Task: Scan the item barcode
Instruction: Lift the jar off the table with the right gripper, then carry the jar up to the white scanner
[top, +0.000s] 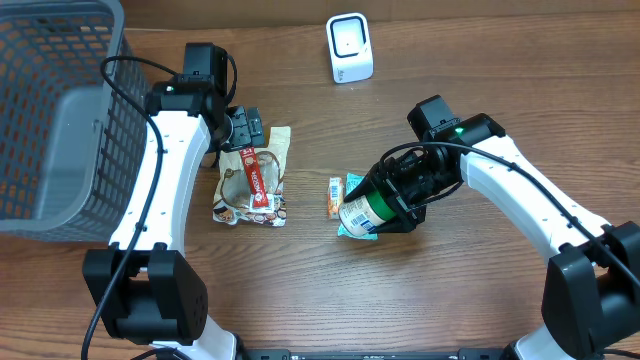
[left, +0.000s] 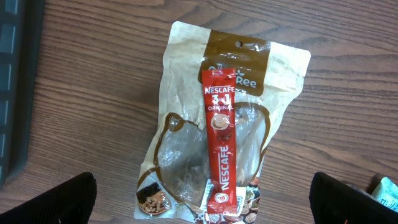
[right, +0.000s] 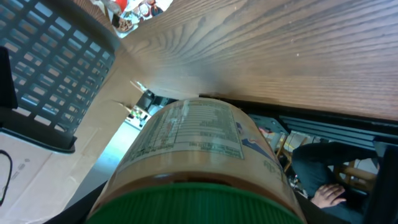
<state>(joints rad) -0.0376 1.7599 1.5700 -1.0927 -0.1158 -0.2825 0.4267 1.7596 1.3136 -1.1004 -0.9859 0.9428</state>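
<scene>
Jar, green lid — clamped on its side in the right gripper over the counter, likely so its label can face the scanner; left gripper spread wide above a snack pouch.

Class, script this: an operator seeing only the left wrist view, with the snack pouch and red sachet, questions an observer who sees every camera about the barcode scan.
Operator: Is the right gripper holding anything?
Observer: Yes, the right gripper is shut on a green-lidded jar lying sideways.
Operator: Where is the scanner?
Observer: The white scanner stands on the far side of the table, well apart from the jar.
</scene>
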